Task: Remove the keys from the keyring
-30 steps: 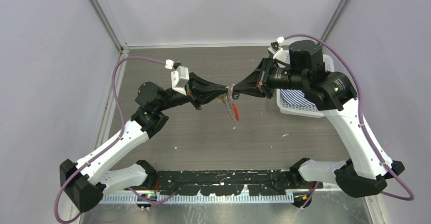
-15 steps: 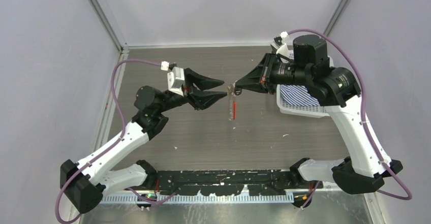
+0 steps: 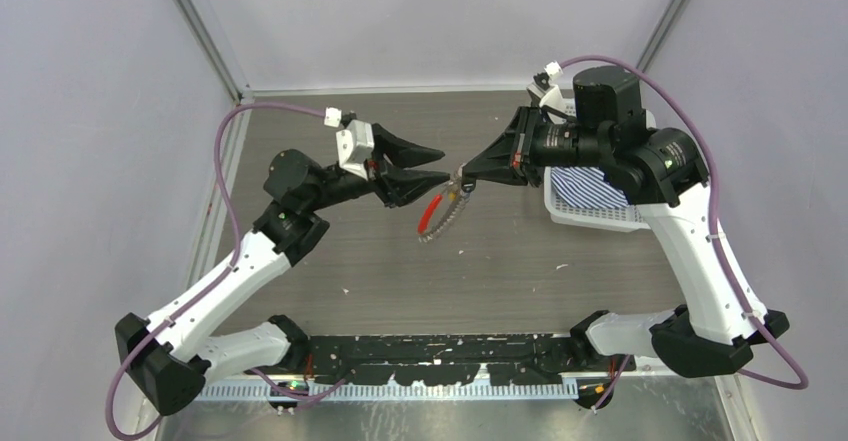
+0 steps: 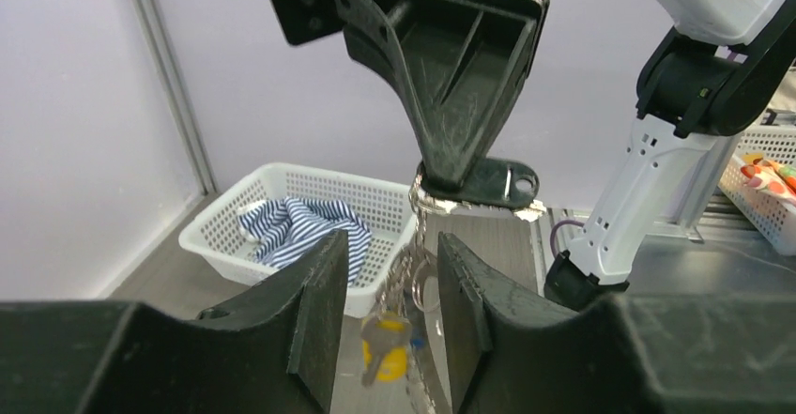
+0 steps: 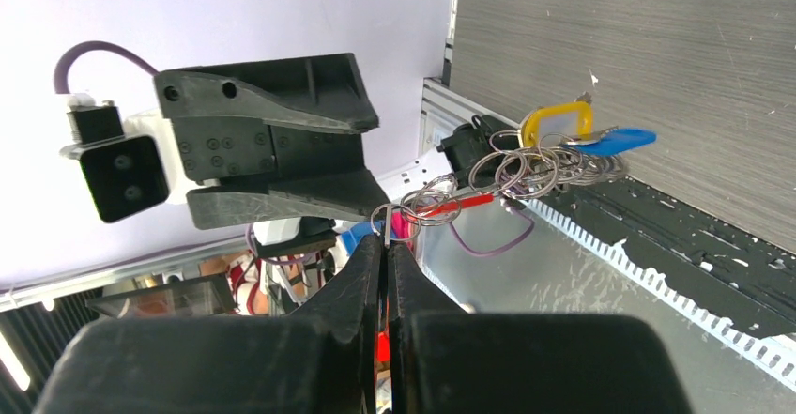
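The left gripper (image 3: 444,163) hovers with its fingers spread, the tips just beside the top of the keyring (image 3: 437,213), over the middle of the table (image 3: 520,271). The keyring, a string of linked silver rings with a short red section, dangles from the right gripper (image 3: 463,175), whose fingers are pinched together on its top ring. Seen from above, its long axis slants from that pinch toward the near left, with the red section along its left side. From the left wrist it hangs downward between the spread fingers. The keys (image 5: 624,140) cluster at the free lower end, one yellow-headed and one blue-headed. That end hangs clear of the table. Beyond the right gripper, at the table's far right, a white mesh basket (image 4: 218,245) holds a crumpled blue-and-white striped cloth (image 4: 298,226). Farther off, behind the right arm's base, a second basket (image 4: 765,209) holds colourful items cut off by the frame.
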Controlling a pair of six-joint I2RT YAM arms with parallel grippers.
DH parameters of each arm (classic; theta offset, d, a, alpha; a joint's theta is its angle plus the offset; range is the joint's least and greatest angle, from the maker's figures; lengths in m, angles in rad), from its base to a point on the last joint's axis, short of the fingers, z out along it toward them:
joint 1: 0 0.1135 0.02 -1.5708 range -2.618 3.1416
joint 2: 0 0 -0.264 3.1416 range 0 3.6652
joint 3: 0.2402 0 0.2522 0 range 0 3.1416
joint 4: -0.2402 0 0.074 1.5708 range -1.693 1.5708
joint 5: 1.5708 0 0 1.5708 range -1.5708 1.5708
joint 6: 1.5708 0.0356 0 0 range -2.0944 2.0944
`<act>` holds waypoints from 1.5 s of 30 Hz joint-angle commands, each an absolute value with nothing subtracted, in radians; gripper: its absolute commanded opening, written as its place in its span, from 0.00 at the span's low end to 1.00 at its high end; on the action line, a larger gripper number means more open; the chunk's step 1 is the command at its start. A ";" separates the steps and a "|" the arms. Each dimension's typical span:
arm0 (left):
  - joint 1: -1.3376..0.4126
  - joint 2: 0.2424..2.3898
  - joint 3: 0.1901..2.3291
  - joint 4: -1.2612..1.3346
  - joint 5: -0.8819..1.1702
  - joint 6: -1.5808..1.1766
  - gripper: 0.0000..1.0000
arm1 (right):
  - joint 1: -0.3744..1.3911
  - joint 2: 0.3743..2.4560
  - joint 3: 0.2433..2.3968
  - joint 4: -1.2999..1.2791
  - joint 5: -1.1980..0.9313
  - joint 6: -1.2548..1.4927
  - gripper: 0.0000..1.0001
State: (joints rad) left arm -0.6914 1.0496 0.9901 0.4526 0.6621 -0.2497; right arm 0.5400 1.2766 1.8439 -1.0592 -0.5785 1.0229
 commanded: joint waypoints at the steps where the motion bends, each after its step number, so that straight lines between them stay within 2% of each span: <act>1: -0.689 1.069 1.075 0.388 0.713 -0.189 0.40 | 0.539 1.265 1.877 -1.036 -0.626 1.003 0.01; 10: -0.688 1.130 1.133 0.365 0.802 -0.205 0.33 | 0.540 1.263 1.879 -1.028 -0.632 1.010 0.01; 23: -0.692 1.152 1.113 0.451 0.807 -0.280 0.25 | 0.541 1.265 1.876 -1.013 -0.631 1.020 0.01; 30: -0.711 1.157 1.103 0.457 0.805 -0.279 0.13 | 0.542 1.266 1.871 -1.005 -0.632 1.028 0.01; 35: -0.725 1.155 1.090 0.448 0.765 -0.271 0.09 | 0.545 1.265 1.874 -1.005 -0.628 1.028 0.01; 38: -0.733 1.150 1.085 0.448 0.758 -0.264 0.01 | 0.544 1.264 1.880 -1.014 -0.612 1.021 0.01; 45: -0.741 1.090 1.019 0.500 0.649 -0.257 0.00 | 0.542 1.268 1.930 -1.110 -0.513 0.964 0.01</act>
